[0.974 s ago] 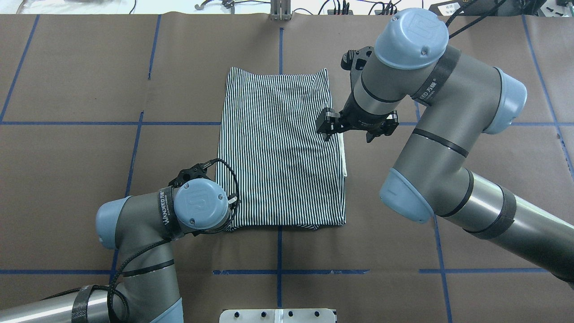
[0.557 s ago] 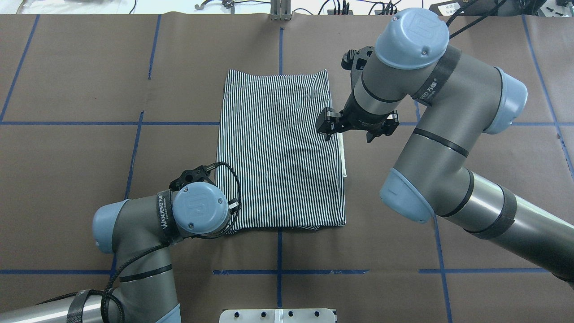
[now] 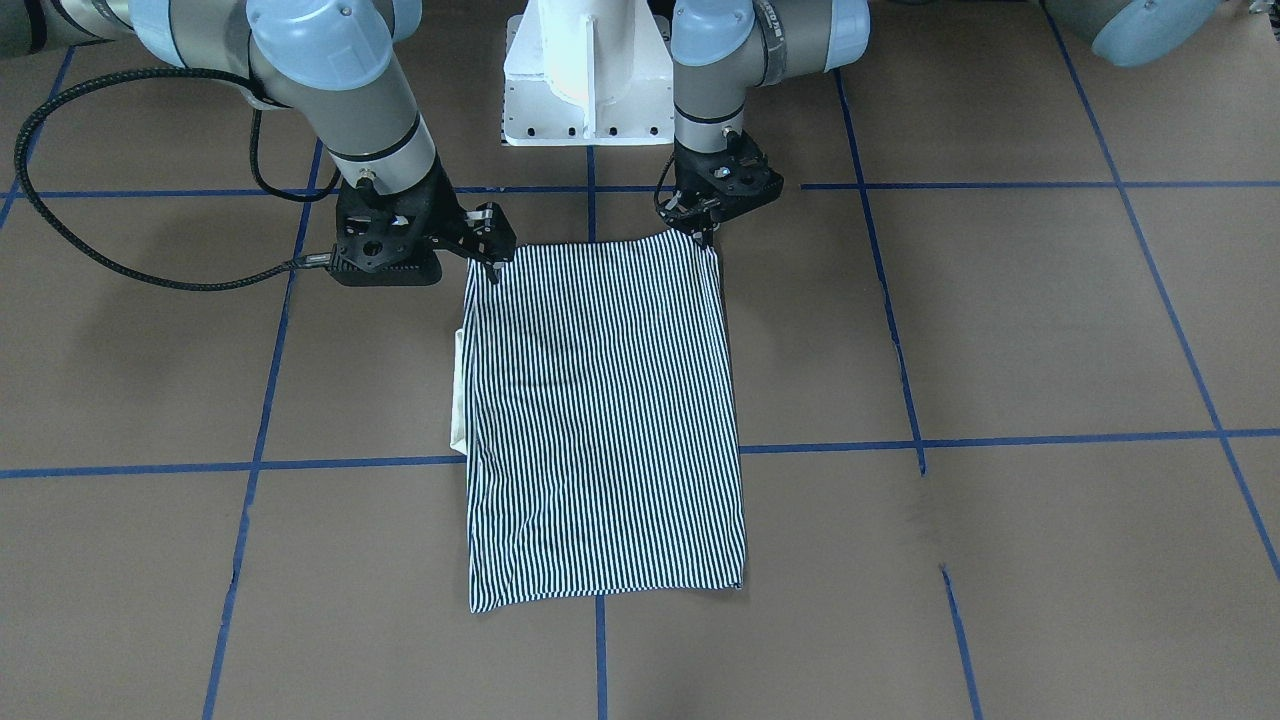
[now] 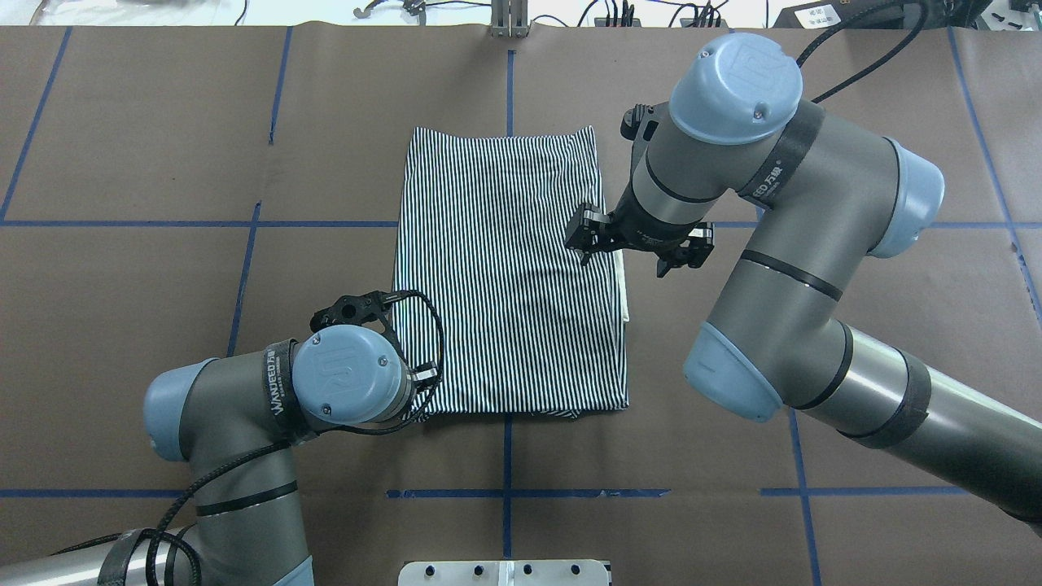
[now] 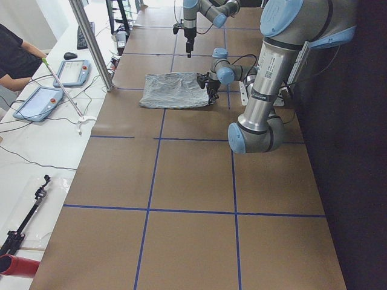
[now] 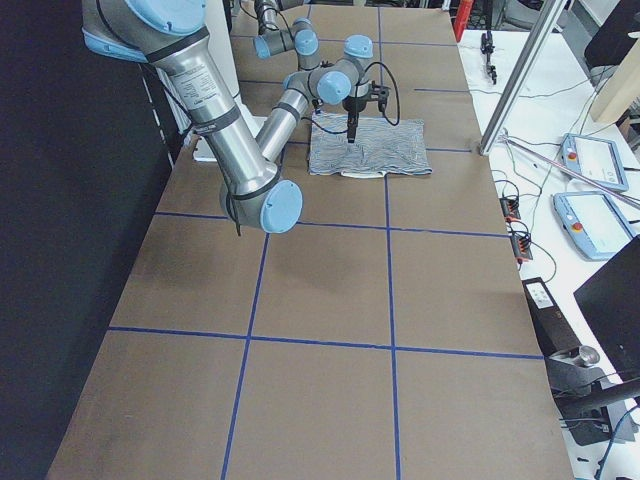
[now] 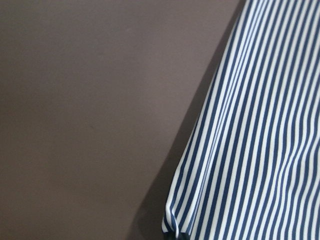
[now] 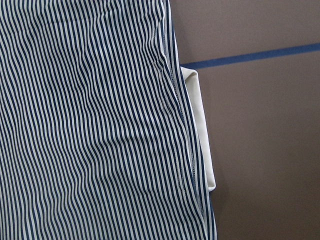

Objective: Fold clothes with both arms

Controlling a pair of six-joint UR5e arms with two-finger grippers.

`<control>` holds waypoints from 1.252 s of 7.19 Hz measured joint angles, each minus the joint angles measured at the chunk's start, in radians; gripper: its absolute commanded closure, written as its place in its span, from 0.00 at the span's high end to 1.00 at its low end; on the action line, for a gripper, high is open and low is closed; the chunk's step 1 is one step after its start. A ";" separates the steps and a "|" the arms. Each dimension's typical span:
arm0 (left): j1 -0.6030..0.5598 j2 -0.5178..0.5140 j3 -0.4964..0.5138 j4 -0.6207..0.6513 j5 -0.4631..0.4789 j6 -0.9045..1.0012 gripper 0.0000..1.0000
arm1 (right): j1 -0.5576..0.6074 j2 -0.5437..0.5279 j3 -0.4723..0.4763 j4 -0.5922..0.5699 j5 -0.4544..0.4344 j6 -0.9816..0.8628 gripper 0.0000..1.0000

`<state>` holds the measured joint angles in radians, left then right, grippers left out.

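The striped shirt (image 4: 509, 268) lies folded into a flat rectangle in the middle of the table, its white collar (image 4: 623, 285) poking out from under the right edge. My left gripper (image 3: 704, 232) is down at the shirt's near-left corner, fingers together on it. That corner looks puckered and slightly lifted in the left wrist view (image 7: 172, 225). In the overhead view the left wrist hides this gripper. My right gripper (image 4: 625, 260) hangs open above the shirt's right edge, holding nothing. The right wrist view looks down on the stripes (image 8: 90, 125) and the collar (image 8: 200, 135).
Brown paper with blue tape lines (image 4: 505, 492) covers the table. The white pedestal base (image 3: 585, 90) stands at the robot's side. A black cable (image 3: 120, 265) loops beside the right arm. Tablets (image 5: 37, 103), a metal post (image 5: 91, 42) and a person's arm (image 5: 18, 57) are beyond the far edge.
My left wrist has risen a little over the near-left corner. The right arm has slid a little toward the robot along the right edge. The shirt has stayed in place.
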<state>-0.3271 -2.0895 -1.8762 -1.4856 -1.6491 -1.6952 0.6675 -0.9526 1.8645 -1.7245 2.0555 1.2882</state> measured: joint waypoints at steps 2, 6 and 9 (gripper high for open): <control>-0.006 0.000 0.000 -0.012 -0.001 0.065 0.00 | -0.059 -0.019 0.001 0.060 -0.016 0.240 1.00; -0.022 0.000 -0.001 -0.034 -0.002 0.078 0.00 | -0.236 -0.005 -0.089 0.121 -0.245 0.747 1.00; -0.023 0.000 -0.002 -0.035 -0.002 0.078 0.00 | -0.269 0.096 -0.292 0.187 -0.332 0.897 1.00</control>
<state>-0.3497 -2.0893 -1.8783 -1.5201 -1.6506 -1.6168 0.3989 -0.8569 1.5729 -1.5375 1.7236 2.1857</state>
